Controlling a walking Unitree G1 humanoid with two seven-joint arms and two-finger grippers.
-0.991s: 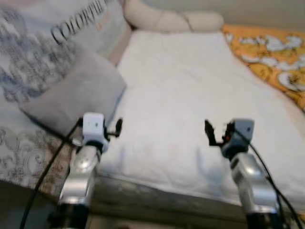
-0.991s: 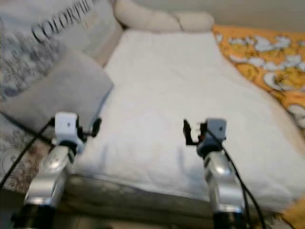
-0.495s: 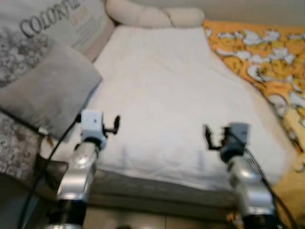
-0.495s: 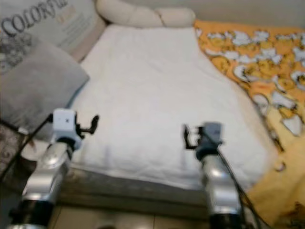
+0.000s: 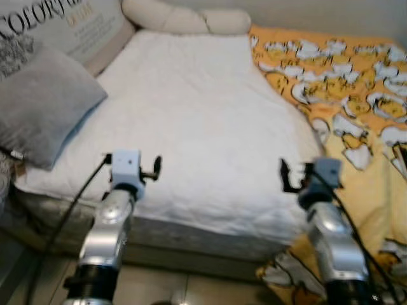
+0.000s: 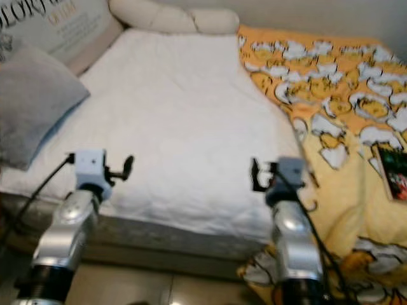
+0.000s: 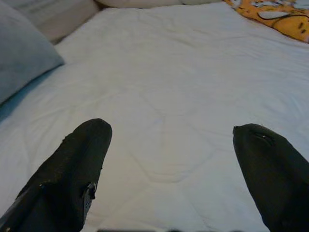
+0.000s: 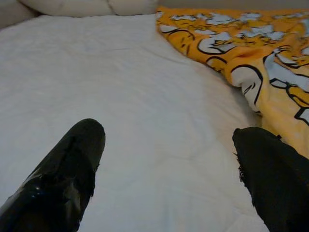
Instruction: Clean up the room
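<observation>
Blanket of orange and yellow fleece printed with white cartoon shapes (image 5: 343,95) lies rumpled over the far-right side of the bed, one edge spilling off the near corner toward the floor. Judged from the task, it is the likeliest thing to tidy. It lies ahead and to the right of the right tool (image 5: 291,178), which is much the nearer arm; its long axis runs from the head of the bed down toward the robot. The right tool hovers over the bed's near edge, its two black fingers (image 8: 72,164) spread wide and holding nothing. The left tool (image 5: 152,170) hovers level with it, also spread wide and empty, above the white quilted bed cover (image 5: 191,114). A grey square cushion (image 5: 38,108) rests at the bed's left edge, cream pillows (image 5: 184,19) at its head. A dark book-like object (image 6: 391,171) lies on the blanket at far right. Pale tiled floor (image 5: 191,286) shows below.
</observation>
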